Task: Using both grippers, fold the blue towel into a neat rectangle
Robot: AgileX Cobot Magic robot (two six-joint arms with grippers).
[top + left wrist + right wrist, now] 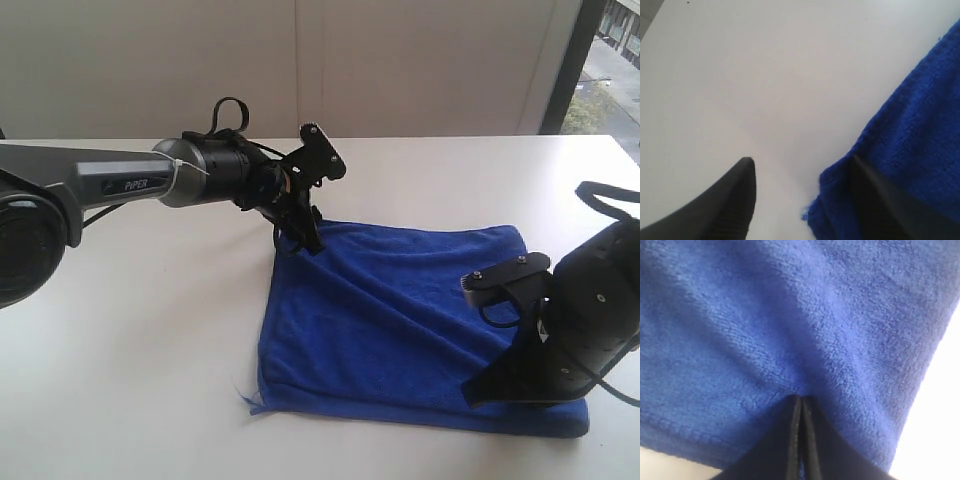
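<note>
Only wrist views show left gripper's (801,160) jaws apart astride the towel (910,125) edge, right gripper's (801,399) pressed together; table (765,75) open beside.

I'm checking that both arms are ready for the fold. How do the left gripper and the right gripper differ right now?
The left gripper stands open; the right gripper is shut, jaws pressed together. The left gripper straddles a corner of the blue towel, one finger over the bare table; the right gripper's tips sit fully on cloth near the towel's right edge. Both are black, but only the right one is low at the towel.
</note>
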